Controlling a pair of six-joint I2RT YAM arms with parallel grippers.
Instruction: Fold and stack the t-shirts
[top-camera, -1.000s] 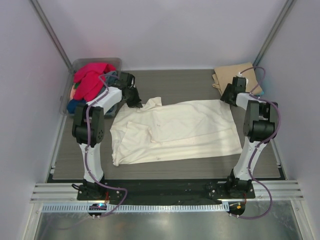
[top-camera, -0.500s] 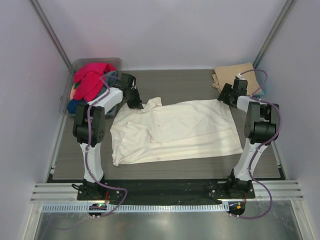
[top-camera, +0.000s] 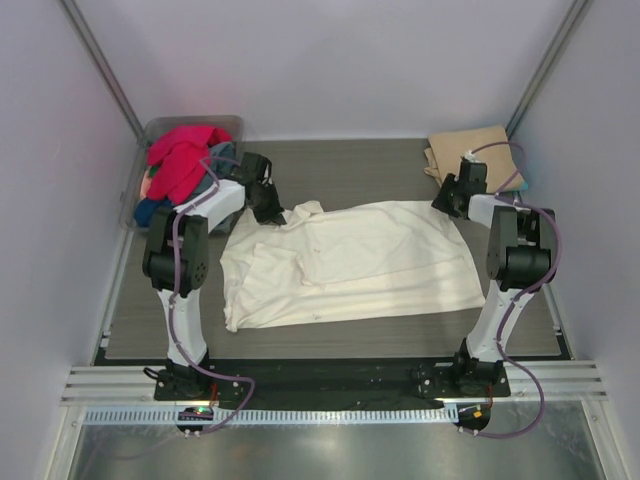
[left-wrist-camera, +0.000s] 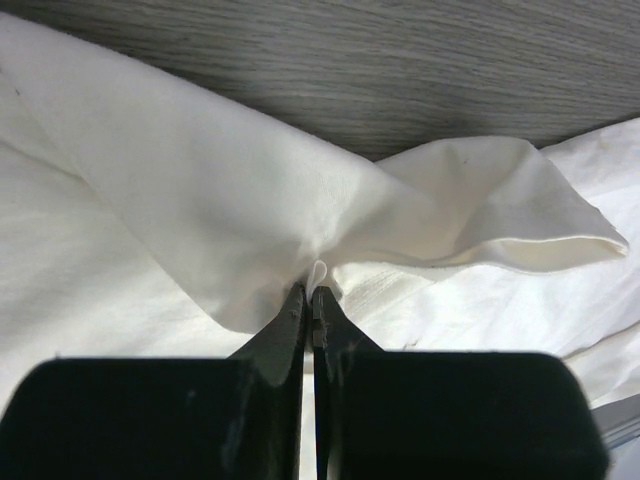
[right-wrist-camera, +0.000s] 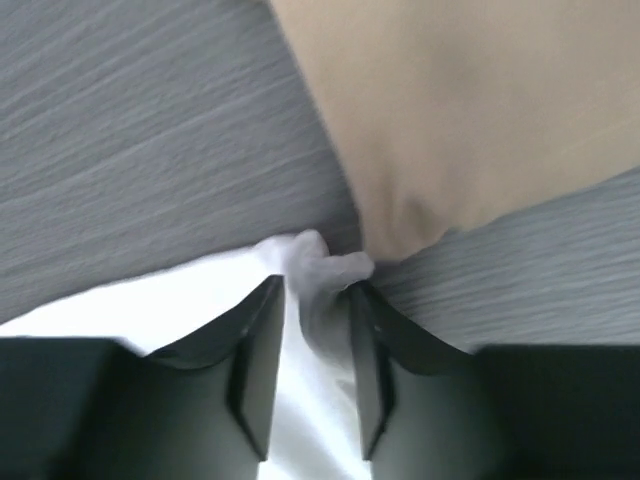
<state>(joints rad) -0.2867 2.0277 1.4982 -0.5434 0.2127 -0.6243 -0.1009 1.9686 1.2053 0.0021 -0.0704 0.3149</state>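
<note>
Grey wood-grain table (top-camera: 350, 170), seen from above: we have the cream shirt (top-camera: 370, 262) spread flat mid-table, its long axis running left to right between our two arms. Our left gripper (left-wrist-camera: 311, 300) is pressed together on a pinch of the far-left corner. Our right gripper (right-wrist-camera: 312, 300) straddles a bunched fold at the far-right corner, jaws part-way apart; whether they grip it we cannot tell. That corner lies just beside the tan shirt (right-wrist-camera: 470, 110). We judge the coming fold brings this far edge toward our bases.
</note>
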